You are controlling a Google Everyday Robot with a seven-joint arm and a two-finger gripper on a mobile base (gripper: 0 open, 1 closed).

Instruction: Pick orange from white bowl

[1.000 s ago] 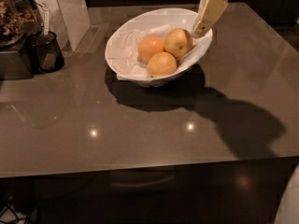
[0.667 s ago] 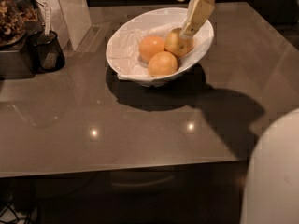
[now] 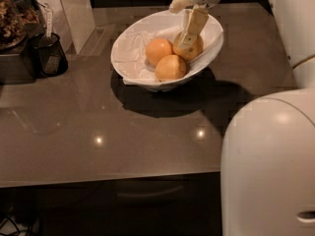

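Black cup (image 3: pixel 49 57) on grey table (image 3: pixel 123 136)

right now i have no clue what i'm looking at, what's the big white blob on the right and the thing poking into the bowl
This is a mobile robot with one arm. The big rounded white shell at the right is part of its body; its single camera looks down past it onto a glossy grey-brown table. Where the camera sits isn't on record. On the table stands a large glossy white bowl lined with crumpled white paper, holding three round orange fruits. The arm's gripper reaches in from the top edge, down onto the paler yellowish orange at the back right, the one it should pick. Whether it grips it, I cannot tell. A dark cup stands at the far left.
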